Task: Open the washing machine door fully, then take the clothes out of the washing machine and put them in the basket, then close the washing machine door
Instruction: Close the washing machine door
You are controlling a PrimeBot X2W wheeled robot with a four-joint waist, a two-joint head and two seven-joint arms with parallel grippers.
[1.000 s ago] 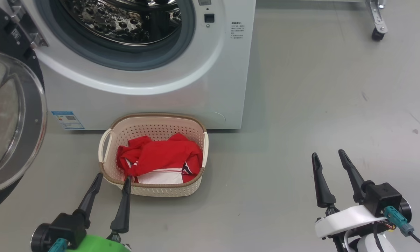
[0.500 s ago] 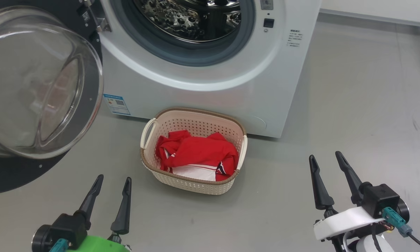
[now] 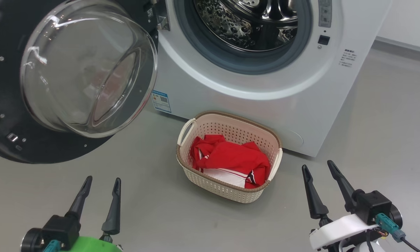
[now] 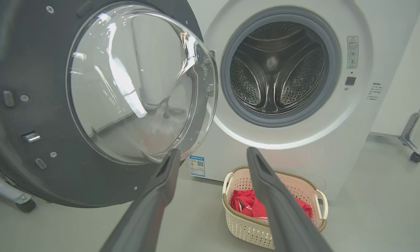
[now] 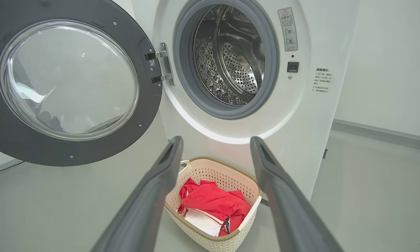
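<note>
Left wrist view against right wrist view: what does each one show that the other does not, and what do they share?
Left wrist view: a caster wheel under a metal leg at the right. Right wrist view: the door hinge, clear of the glass, and the white striped panel of the clothes. Both: the open washing machine door, the steel drum and the basket holding the red clothes.

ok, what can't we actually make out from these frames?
Washing machine door, head view: left side cut off by the frame edge; outer face turned away.
Drum, left wrist view: looks empty, but the grey gasket lip hides its lower front.
Clothes in the basket, right wrist view: bunched, so garment count unclear.
Blue label, head view: print too small to read.
</note>
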